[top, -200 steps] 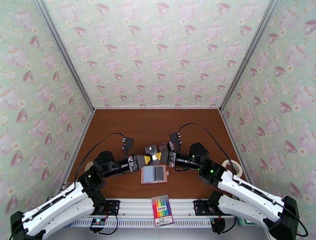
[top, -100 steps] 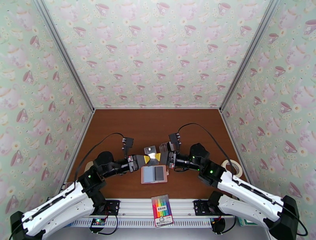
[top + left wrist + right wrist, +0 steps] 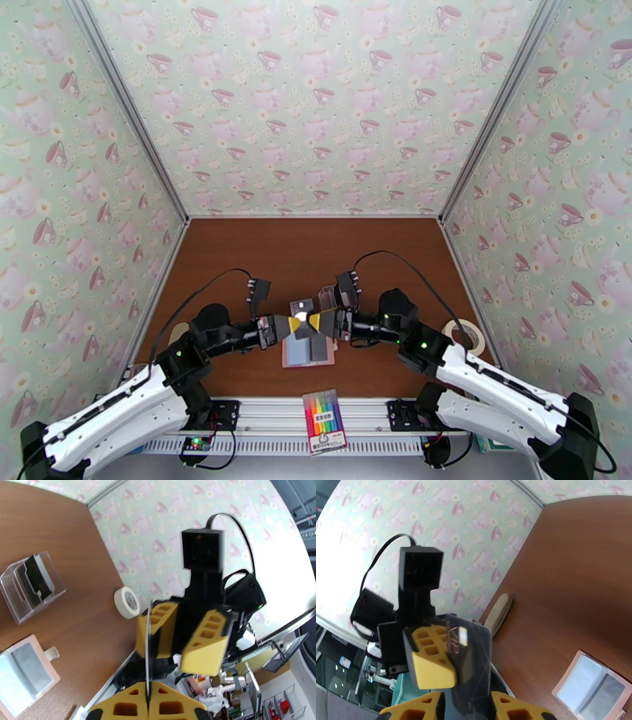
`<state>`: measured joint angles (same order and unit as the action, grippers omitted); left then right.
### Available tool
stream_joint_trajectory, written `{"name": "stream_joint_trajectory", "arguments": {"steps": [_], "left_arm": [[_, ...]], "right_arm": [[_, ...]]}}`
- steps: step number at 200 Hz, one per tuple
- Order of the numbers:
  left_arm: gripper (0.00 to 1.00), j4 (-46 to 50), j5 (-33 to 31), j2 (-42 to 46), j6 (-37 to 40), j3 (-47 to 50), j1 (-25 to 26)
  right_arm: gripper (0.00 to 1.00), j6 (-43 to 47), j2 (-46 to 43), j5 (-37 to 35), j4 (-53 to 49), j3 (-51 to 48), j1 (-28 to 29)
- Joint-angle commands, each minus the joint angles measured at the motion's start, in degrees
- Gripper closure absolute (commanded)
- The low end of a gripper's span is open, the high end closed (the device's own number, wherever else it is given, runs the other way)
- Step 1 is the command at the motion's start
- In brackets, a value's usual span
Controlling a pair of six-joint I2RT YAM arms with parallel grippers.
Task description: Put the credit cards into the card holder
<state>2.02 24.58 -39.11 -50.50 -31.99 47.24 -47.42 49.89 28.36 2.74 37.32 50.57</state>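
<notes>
You are looking down at a brown table (image 3: 316,253) enclosed by teacup wallpaper (image 3: 316,118). The left gripper (image 3: 292,324) and right gripper (image 3: 315,322) are meeting tip to tip above the open card holder (image 3: 296,355), which is lying flat near the table's front edge.

In the left wrist view, the left jaws are pinching a credit card (image 3: 147,653), seen edge-on, and are fully closed on it.

In the right wrist view, the right jaws are standing partly apart, flanking that card's end. You cannot tell whether they are touching it.
</notes>
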Motion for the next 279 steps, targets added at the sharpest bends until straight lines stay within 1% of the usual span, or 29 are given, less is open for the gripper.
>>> {"name": "stream_joint_trajectory", "arguments": {"steps": [1,26,49,73,128,173,206,279], "left_arm": [[1.00,5.6,4.2,2.2,3.8,-2.9,0.1],[1.00,7.2,6.1,3.1,4.2,-3.1,0.1],[1.00,4.3,7.1,3.1,2.8,-2.0,0.2],[1.00,0.9,8.0,2.7,1.9,-1.3,0.2],[1.00,-0.3,8.1,2.8,1.7,-0.9,0.5],[1.00,-2.1,8.7,1.0,1.5,-1.1,1.3],[1.00,-1.8,9.1,0.5,2.1,-1.3,1.7],[1.00,-1.8,9.0,0.4,1.9,-1.1,1.7]], "right_arm": [[0.65,4.9,-3.3,4.4,-2.7,0.4,0.2],[0.66,5.7,-5.1,6.7,-2.6,0.1,0.3],[0.67,4.7,-4.8,8.2,-0.5,-0.7,0.2],[0.67,4.7,-3.3,8.3,-0.4,-0.8,0.3],[0.67,5.2,-2.2,8.9,-0.1,-1.0,0.2],[0.74,4.9,-1.6,10.2,0.9,-0.8,0.3],[0.76,5.3,-2.3,10.5,0.2,-0.6,0.2],[0.83,5.1,-2.1,11.5,0.4,-0.8,0.3]]}}
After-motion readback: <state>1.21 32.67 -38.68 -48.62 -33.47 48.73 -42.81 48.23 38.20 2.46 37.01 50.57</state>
